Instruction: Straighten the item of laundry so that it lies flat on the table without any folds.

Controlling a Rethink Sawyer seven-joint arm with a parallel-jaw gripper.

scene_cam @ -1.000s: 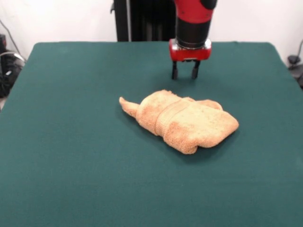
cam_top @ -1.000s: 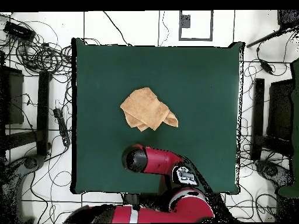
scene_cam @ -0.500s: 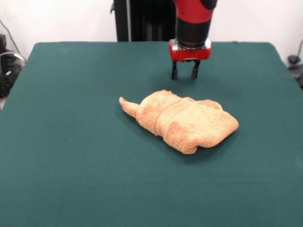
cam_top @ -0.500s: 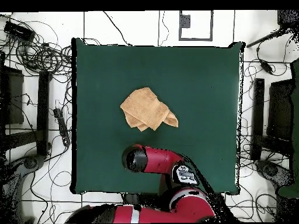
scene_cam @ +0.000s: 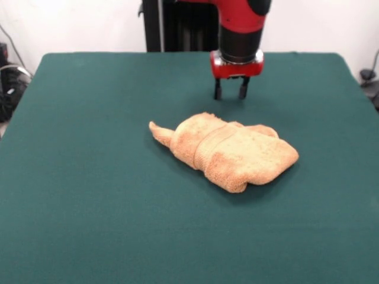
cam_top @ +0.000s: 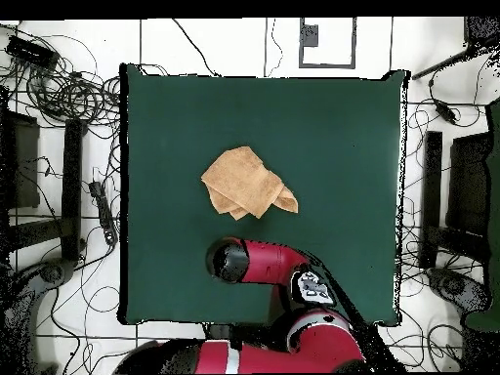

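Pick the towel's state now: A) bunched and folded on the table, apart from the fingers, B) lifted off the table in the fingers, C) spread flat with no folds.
A: the orange-tan terry-cloth towel lies folded over on the dark green felt table, with the open gripper apart behind it.

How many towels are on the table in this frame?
1. The towel lies bunched and folded near the middle of the green table, in front of the open gripper. Nothing looks hidden.

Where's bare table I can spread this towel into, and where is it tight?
Bare table lies on every side of the towel: widest between it and the camera-side edge in the front view, also toward both side edges. Tightest is the strip between the towel and the hand, which hangs open just behind it.
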